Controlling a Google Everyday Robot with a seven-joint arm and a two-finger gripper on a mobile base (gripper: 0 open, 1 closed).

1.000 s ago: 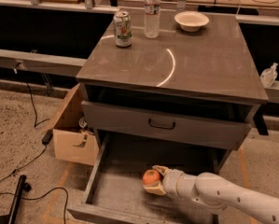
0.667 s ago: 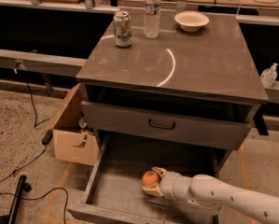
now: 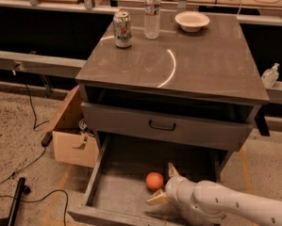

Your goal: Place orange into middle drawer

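The orange (image 3: pixel 154 181) lies on the floor of the middle drawer (image 3: pixel 117 192), which is pulled out wide at the bottom of the cabinet. My gripper (image 3: pixel 163 185) reaches into the drawer from the lower right on its white arm. It is open. One fingertip (image 3: pixel 172 169) is just behind and to the right of the orange, and the other (image 3: pixel 156 199) is just in front of it. The orange sits at the mouth of the open fingers, not squeezed.
Above the open drawer is a shut drawer front with a black handle (image 3: pixel 161 125). On the cabinet top stand a soda can (image 3: pixel 122 28), a water bottle (image 3: pixel 152 12) and a white bowl (image 3: pixel 192 20). A cardboard box (image 3: pixel 70 142) and cables (image 3: pixel 18 173) lie at the left.
My gripper was shut on the orange and has opened. The orange now rests on the drawer floor at about the same spot.
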